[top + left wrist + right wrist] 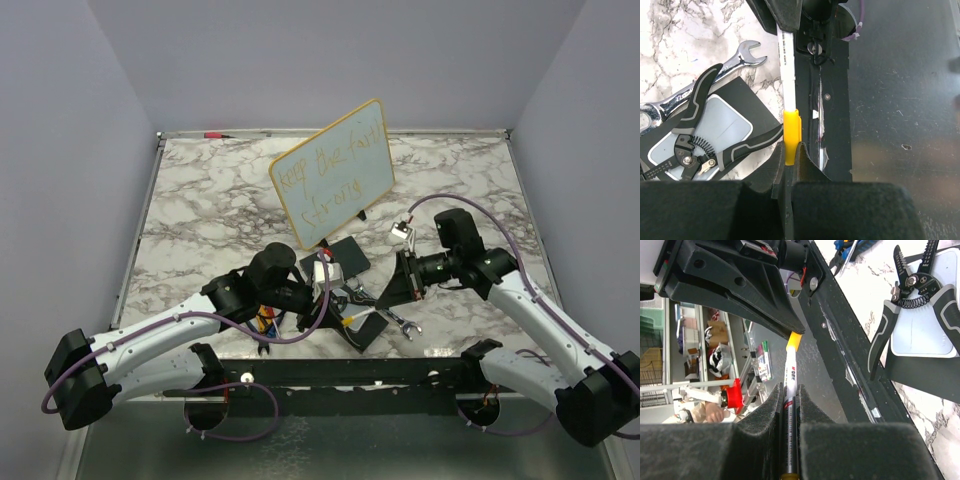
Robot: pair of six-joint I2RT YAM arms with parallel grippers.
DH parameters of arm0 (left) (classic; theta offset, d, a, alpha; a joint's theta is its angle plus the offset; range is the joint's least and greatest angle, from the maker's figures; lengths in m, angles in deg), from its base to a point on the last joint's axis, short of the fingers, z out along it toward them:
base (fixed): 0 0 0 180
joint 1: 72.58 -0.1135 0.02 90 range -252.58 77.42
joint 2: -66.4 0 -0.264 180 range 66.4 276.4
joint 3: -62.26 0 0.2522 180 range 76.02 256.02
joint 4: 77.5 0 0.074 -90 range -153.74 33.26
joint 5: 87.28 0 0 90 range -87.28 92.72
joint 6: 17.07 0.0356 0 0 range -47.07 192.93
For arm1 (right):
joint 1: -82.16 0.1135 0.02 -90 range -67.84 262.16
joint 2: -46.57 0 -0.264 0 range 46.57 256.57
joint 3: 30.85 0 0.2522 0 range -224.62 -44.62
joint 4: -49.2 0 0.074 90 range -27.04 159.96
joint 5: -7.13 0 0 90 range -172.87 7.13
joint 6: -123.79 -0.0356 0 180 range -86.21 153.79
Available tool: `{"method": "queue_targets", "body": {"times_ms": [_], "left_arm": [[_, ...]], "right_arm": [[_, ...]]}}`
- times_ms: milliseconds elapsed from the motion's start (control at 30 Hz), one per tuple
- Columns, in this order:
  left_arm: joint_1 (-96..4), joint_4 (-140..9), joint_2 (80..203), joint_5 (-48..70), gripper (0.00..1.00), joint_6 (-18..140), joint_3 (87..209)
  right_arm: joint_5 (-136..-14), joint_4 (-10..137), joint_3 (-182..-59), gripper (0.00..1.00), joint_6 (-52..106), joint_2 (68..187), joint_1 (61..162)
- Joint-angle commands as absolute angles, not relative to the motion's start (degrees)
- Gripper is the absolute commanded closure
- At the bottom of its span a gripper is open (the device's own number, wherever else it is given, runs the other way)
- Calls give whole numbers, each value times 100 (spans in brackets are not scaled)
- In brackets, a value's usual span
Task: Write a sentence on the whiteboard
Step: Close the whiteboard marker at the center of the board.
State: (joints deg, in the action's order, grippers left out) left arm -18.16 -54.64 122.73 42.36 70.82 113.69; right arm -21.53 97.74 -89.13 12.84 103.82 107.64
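Capping the marker [787, 75] appears to be the step in hand, since the sentence [335, 160] stands written in two yellowish lines across the whiteboard [378, 172], which rests upright and tilted toward the rear of the marble worktop [200, 200], well apart from both arms. Near the front edge, the left tool [789, 157] is closed narrowly on the yellow cap [791, 132], while the right tool [789, 390] is clamped on the white barrel, so the pen bridges the two in one straight line. Whether the cap is fully seated cannot be told from either wrist view (the barrel enters the cap, but the joint itself is partly hidden by the fingers). Below the pen lie pliers [705, 145] on a black pad [747, 100], with a wrench [735, 57] just beside them. Judged from this arrangement, writing is done and only tidying remains. The next move likely calls for a short push along the pen's axis with both tools kept aligned, then one tool letting go so the other can lay the marker down clear of the hand tools; any sideways offset could bend the pen or slip the cap.
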Motion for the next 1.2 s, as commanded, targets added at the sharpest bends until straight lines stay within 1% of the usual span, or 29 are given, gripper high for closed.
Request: {"method": "queue_targets", "body": {"times_ms": [0,167,533,767,1167], "left_arm": [[-1765,-5546,12290,4248,100,7138,11342],[-1764,-5540,12222,3921,100,7125,11348],[-1764,-5543,12194,3447,100,7088,11369],[-1764,-5544,12154,3235,100,7074,11360],[-1760,-5690,11797,2825,100,6989,11269]], "right_arm": [[-2132,9671,-8865,94,1274,10509,10902],[-2188,9455,-8824,94,1144,10569,11041],[-2776,9253,-8818,95,983,10814,11588],[-2808,8616,-8656,95,617,10981,12010],[-2806,7706,-8349,95,5,11058,12430]]}}
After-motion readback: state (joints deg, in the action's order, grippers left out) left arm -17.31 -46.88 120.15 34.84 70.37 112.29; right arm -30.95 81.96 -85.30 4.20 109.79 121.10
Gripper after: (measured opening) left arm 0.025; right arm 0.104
